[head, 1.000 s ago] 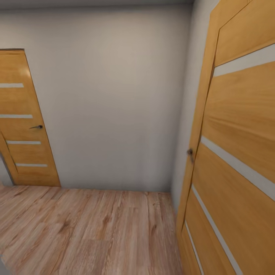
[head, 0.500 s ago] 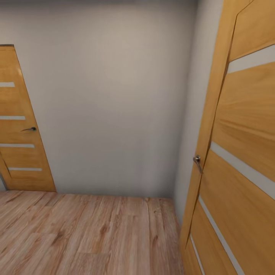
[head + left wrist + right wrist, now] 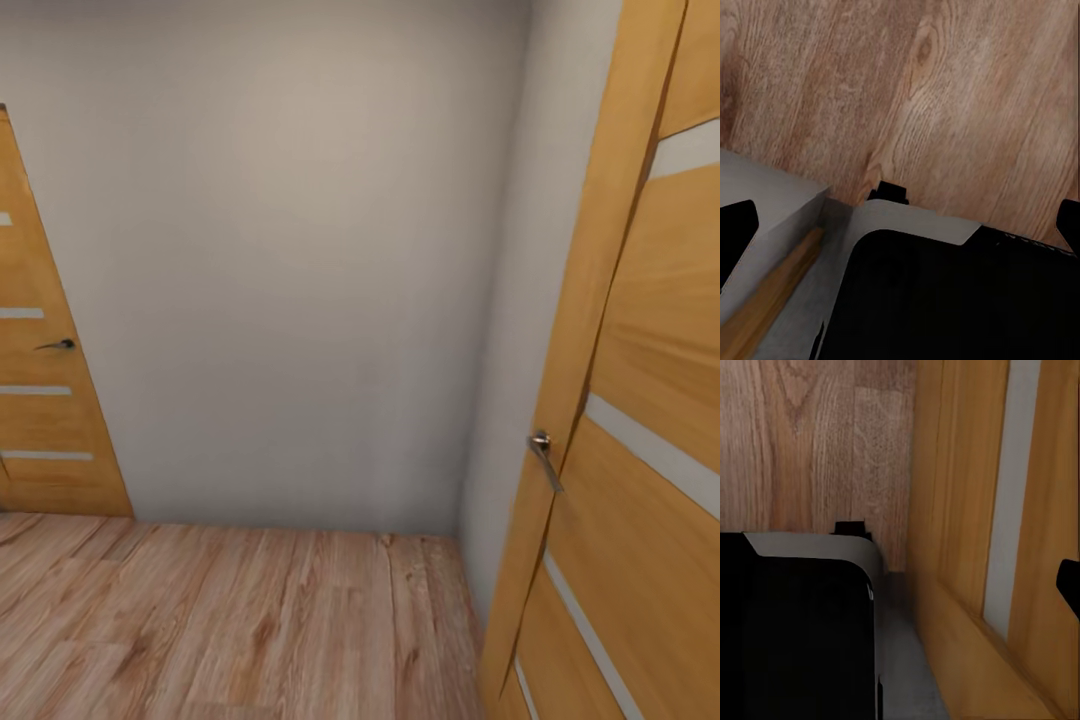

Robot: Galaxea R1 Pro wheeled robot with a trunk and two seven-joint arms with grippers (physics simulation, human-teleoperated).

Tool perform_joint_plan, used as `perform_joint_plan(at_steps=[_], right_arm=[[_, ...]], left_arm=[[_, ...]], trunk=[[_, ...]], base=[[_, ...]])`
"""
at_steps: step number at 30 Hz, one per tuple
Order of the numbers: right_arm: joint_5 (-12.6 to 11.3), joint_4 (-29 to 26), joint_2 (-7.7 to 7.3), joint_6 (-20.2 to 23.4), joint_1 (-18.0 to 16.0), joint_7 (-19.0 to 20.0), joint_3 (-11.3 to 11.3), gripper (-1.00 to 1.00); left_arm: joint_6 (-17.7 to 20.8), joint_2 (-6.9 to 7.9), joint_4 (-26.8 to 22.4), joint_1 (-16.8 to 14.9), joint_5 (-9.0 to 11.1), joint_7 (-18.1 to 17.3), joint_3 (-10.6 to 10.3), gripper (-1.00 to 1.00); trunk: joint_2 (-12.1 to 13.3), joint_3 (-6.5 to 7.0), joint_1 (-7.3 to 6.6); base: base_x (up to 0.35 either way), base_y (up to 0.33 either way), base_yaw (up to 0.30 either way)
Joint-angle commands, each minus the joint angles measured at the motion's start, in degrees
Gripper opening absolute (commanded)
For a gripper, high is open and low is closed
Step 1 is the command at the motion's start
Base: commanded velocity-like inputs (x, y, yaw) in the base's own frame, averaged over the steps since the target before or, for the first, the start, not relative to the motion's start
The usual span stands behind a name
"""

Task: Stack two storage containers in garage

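A plain grey-white wall (image 3: pixel 290 260) fills the middle, meeting a second wall at a corner toward the right. Light wood-plank flooring (image 3: pixel 250 620) runs up to its base. At the left edge stands a honey-coloured wooden door (image 3: pixel 40 420) with pale horizontal stripes and a small dark lever handle (image 3: pixel 56 345). Close on the right, a second matching door (image 3: pixel 640 420) looms large, with a metal lever handle (image 3: pixel 544 455) on its far edge.

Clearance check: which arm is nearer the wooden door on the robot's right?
Right. Its wrist view has the door close alongside, above the plank floor. The left wrist view shows floor and a grey wall corner, with only a strip of honey-coloured wood.
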Motion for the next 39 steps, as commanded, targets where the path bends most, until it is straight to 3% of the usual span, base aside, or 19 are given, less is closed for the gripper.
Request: perform_joint_plan(at_steps=[1, 22, 39], right_arm=[[-0.3, 0.2, 0.01, -0.3, -0.1, -0.1, 0.5, 1.0], [-0.4, 0.2, 0.03, -0.3, -0.1, -0.2, 0.5, 1.0], [-0.4, 0.2, 0.01, -0.3, -0.1, -0.2, 0.5, 1.0]], left_arm=[[-0.2, 0.0, 0.0, 0.0, 0.2, 0.1, -0.1, 1.0], [0.2, 0.02, 0.0, 0.0, 0.2, 0.1, -0.1, 1.0], [-0.1, 0.02, 0.0, 0.0, 0.2, 0.1, -0.1, 1.0]], trunk=[[-0.1, -0.09, 0.04], [-0.1, -0.09, 0.04], [-0.1, -0.09, 0.04]], base=[[0.323, 0.0, 0.0], [0.323, 0.014, 0.002], [0.323, 0.076, 0.244]])
